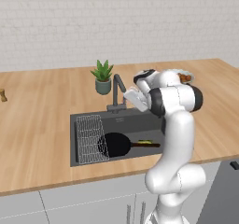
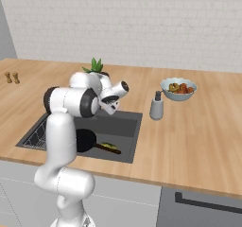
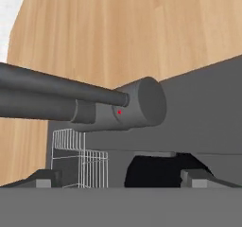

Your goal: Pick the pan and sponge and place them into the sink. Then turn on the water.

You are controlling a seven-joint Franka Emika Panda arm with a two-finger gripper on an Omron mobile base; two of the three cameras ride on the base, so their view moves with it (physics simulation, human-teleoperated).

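Hand view puts the gripper (image 3: 123,179) right up close to the tap (image 3: 142,103), with its two dark tips far apart and nothing held between them. From the left base view I can see the gripper (image 1: 135,98) beside the tap (image 1: 116,93), up near its top and not touching it as far as I can tell. No water runs from the tap, so I think turning it on is the job left to do. What could go wrong? The tap is round and smooth, so I think the tips could slide off it. The hand might also push the long spout and not the part that turns, and then the spout would just swing and no water would come. A hard push could bump the hand into the tap's post. The pan (image 1: 115,144) lies flat below the tap, down in the sink (image 1: 135,121). It is round and black, with a long thin brown handle pointing away from the wire rack (image 1: 88,139), which stands on the other side of the tap. The sponge (image 1: 147,143) is a small yellow-green block, below the tap too, lying at the pan's handle; I cannot tell if it rests on it. Behind the tap stands a little green plant (image 1: 102,76).
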